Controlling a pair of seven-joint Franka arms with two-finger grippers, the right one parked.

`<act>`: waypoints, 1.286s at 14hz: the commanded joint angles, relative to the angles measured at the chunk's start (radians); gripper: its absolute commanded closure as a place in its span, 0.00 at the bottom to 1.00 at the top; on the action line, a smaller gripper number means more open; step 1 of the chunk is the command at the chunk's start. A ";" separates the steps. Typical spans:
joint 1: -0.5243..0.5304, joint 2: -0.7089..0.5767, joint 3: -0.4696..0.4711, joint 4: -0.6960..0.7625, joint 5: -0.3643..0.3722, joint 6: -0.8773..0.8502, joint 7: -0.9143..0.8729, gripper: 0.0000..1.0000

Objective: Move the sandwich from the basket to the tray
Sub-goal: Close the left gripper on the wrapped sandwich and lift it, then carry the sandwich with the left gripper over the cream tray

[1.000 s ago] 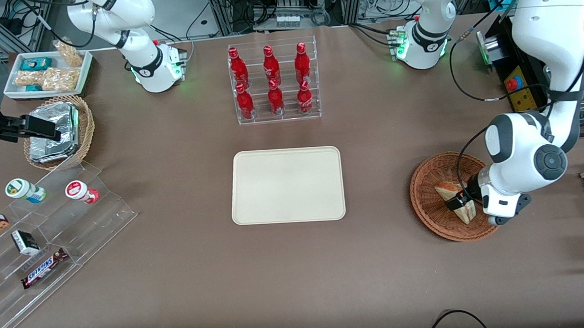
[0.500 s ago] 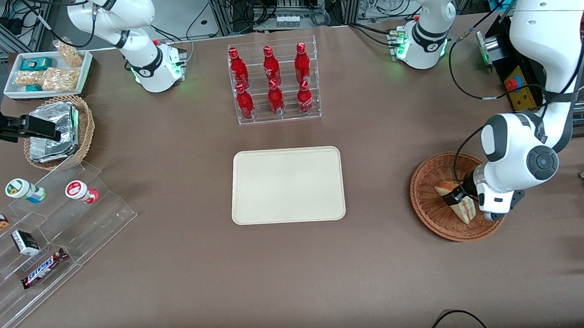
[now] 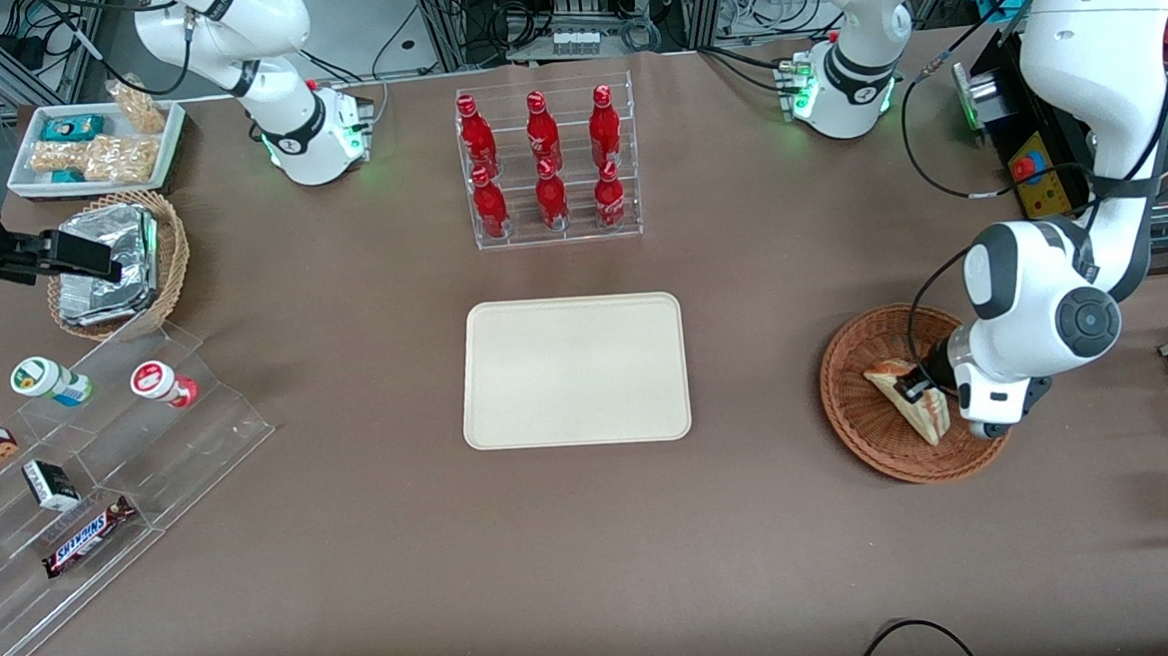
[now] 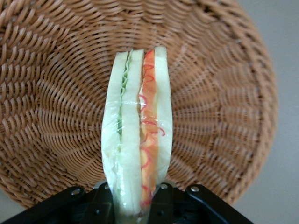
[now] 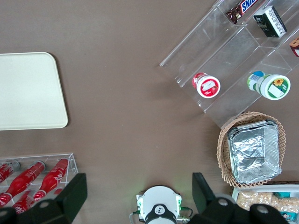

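Observation:
The sandwich [image 3: 910, 399] is a plastic-wrapped white-bread wedge with green and red-orange filling, and my left gripper [image 3: 919, 390] is shut on it over the reddish-brown wicker basket [image 3: 864, 423]. In the left wrist view the sandwich [image 4: 138, 140] stands on edge between the black fingers [image 4: 100, 203], clamped on both bread faces, with the basket [image 4: 60, 93] weave underneath. The gripper [image 4: 137, 205] holds it at its wide end. Whether the wedge still touches the basket floor I cannot tell. The cream-beige tray [image 3: 574, 370] lies bare at the table's middle, toward the parked arm from the basket.
A clear rack of red bottles [image 3: 545, 165] stands farther from the front camera than the tray. Toward the parked arm's end are a tan basket of foil packets [image 3: 111, 263], a white snack tray [image 3: 95, 146] and a stepped acrylic display [image 3: 102, 473]. Brown tabletop lies between basket and tray.
The gripper and sandwich have shifted slightly, the wedge turning a little within the basket. The wrist has moved a short way toward the basket's middle.

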 commanded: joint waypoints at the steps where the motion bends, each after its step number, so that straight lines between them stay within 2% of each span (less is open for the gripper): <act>1: -0.072 -0.059 0.003 0.014 0.006 -0.028 -0.017 0.85; 5: -0.245 -0.108 0.003 0.022 0.014 -0.118 -0.020 0.85; 7: -0.373 -0.104 0.002 0.049 0.034 -0.167 -0.030 0.84; 10: -0.565 -0.058 0.002 0.104 0.034 -0.167 -0.147 0.83; 13: -0.699 0.040 0.002 0.196 0.029 -0.158 -0.162 0.79; 16: -0.799 0.178 0.006 0.354 0.040 -0.155 -0.298 0.78; 18: -0.810 0.243 0.006 0.442 0.046 -0.154 -0.314 0.76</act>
